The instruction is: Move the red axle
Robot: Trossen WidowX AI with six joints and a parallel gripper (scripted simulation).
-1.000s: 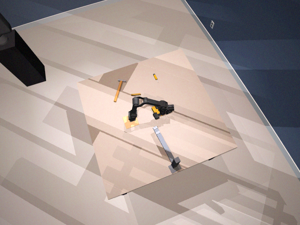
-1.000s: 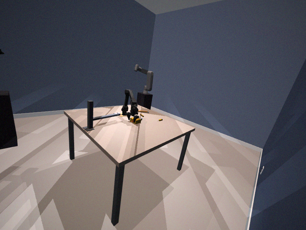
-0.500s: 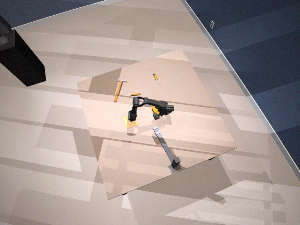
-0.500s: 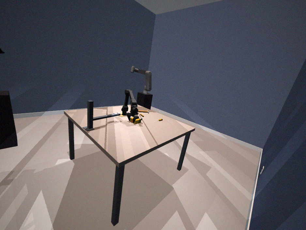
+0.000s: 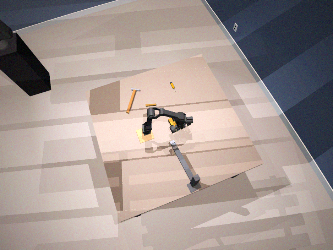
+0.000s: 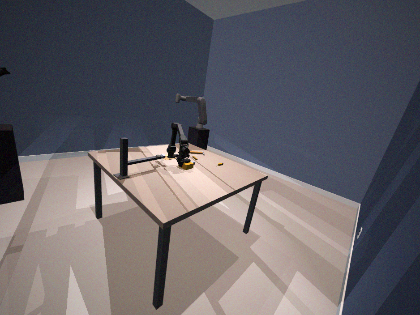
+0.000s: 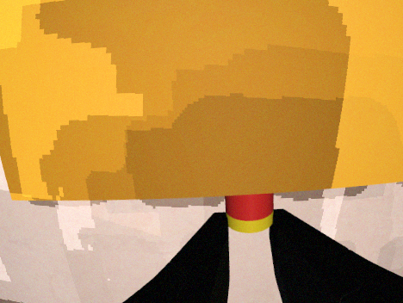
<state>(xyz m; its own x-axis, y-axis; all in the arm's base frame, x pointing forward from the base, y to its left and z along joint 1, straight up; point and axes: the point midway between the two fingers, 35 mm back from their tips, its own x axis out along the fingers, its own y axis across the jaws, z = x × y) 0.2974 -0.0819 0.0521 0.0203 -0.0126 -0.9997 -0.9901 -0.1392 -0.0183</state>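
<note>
While pinching the banded end of the red axle (image 7: 250, 207) in the narrowed gripper (image 5: 178, 128) (image 6: 181, 164) (image 7: 247, 224), just outside the yellow beam (image 5: 172, 122) (image 6: 187, 166) (image 7: 241, 151), apparently only getting ready for extraction. Leaving undone, with the axle's other part sitting inside the beam: drawing out without shifting the beam, seating in the V-blocks (image 5: 172, 142) (image 6: 159, 155) on the bracket (image 5: 184, 164) (image 6: 144, 159), releasing and backing off.

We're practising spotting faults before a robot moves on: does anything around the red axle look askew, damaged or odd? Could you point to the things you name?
Nothing stands out: the red axle (image 7: 249, 207) pokes from the yellow beam (image 5: 172, 121) (image 6: 187, 166) (image 7: 241, 146), its yellow-ringed end between the end effector's (image 7: 250, 219) fingers, with no visible damage.
</note>
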